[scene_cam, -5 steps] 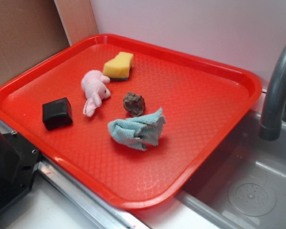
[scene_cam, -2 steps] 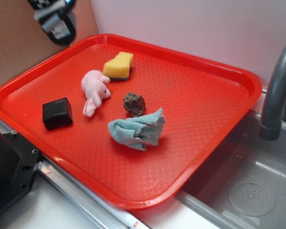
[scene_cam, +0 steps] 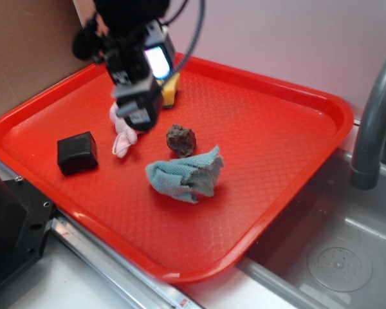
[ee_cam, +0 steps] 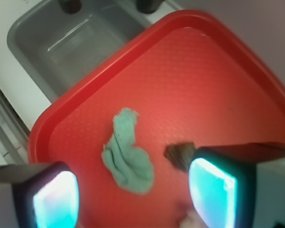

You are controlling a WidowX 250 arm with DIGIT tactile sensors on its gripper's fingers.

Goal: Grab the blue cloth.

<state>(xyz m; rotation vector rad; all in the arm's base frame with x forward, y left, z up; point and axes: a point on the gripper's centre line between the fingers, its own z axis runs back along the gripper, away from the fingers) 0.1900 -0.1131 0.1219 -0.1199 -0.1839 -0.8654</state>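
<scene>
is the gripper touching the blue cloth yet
Apart. The wrist view shows the blue cloth lying on the red tray, well below the open gripper.

On the tray point(scene_cam: 296, 148) you see the cloth point(scene_cam: 184, 175) at centre, the lump point(scene_cam: 181, 140) just above it, the block point(scene_cam: 76, 152) at left, the gripper point(scene_cam: 139, 117) above the plush toy point(scene_cam: 121, 143), and the sink point(scene_cam: 338, 251) at lower right.

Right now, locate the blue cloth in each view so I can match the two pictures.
Exterior view: the blue cloth lies crumpled near the middle of the red tray, toward its front edge, just below the brown lump.
Wrist view: the blue cloth sits left of centre, between the two fingers of the open end effector.
Shared landmark: the brown lump right beside the cloth.
</scene>
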